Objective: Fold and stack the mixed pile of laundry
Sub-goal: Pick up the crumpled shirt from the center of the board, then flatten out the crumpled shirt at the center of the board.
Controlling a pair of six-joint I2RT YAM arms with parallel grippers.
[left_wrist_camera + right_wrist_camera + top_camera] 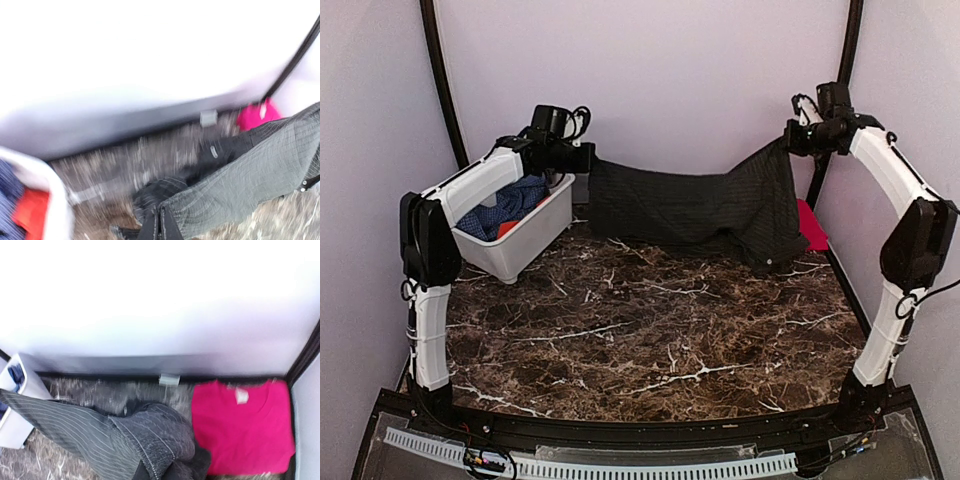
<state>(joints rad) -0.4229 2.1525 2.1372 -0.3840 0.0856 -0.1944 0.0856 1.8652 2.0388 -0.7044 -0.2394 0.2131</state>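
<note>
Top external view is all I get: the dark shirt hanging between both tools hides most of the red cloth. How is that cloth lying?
Observer: The red cloth lies flat, folded into a neat rectangle, neck label facing up.
Operator: Is the shirt touching it?
Observer: It seems so; the pinstriped shirt bunches up and overlaps the cloth's left edge.
Operator: Anything else hidden back there?
Observer: A small grey block, just left of the cloth's far edge.

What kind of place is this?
Probably a robot test cell, not a home: plain walls close around a marble-patterned table, a left arm and right arm bolted at its near edge hold up a dark shirt, and a white bin holds clothes.
</note>
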